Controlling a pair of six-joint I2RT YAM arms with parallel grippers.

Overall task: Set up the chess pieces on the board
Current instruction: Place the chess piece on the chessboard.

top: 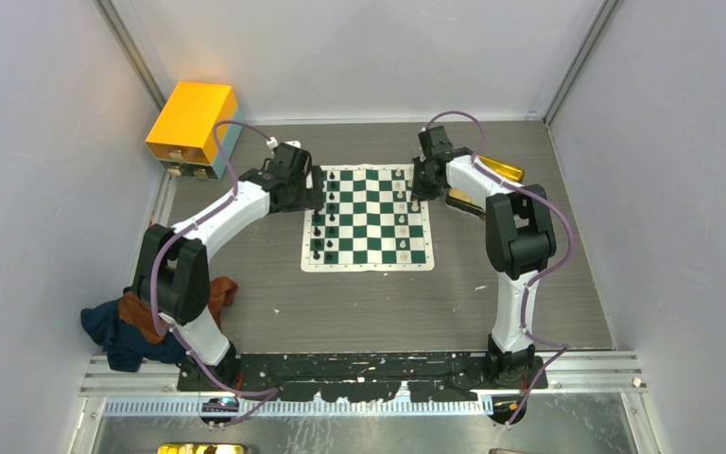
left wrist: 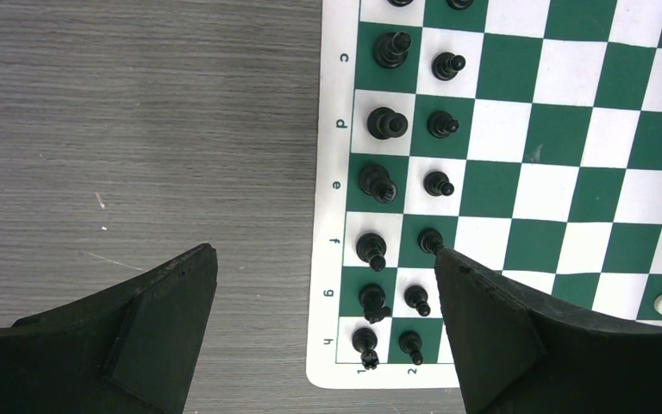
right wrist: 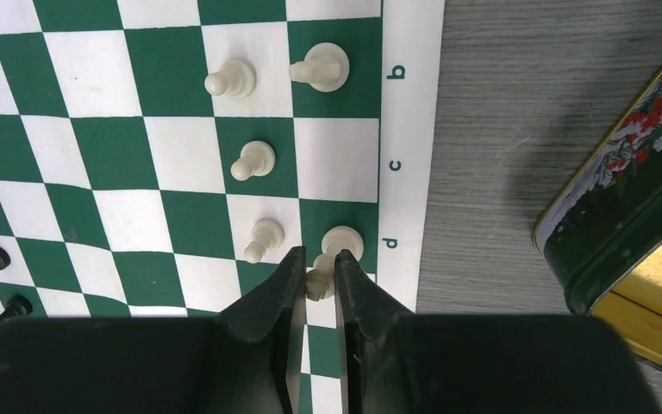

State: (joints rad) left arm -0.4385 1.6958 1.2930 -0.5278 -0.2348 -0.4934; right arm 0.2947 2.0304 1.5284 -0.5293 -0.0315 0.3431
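Your right gripper (right wrist: pixel 317 259) pinches a cream piece (right wrist: pixel 317 283) low at the board (right wrist: pixel 121 155), beside its lettered border. Beyond it cream chessmen (right wrist: pixel 254 159) stand in two files, one back square bare. Your left gripper (left wrist: pixel 325 252) gapes wide, holding nothing; black pieces (left wrist: pixel 377 181) ahead of it look fully ranked. Few placements remain, I judge.

You have an orange-yellow box (top: pixel 192 123) at the far left corner of the grey wood-grain tabletop (top: pixel 246 312). A flower-printed dark green tin (right wrist: pixel 621 233) sits far right, and crumpled blue and rust cloth (top: pixel 118 331) lies near left.
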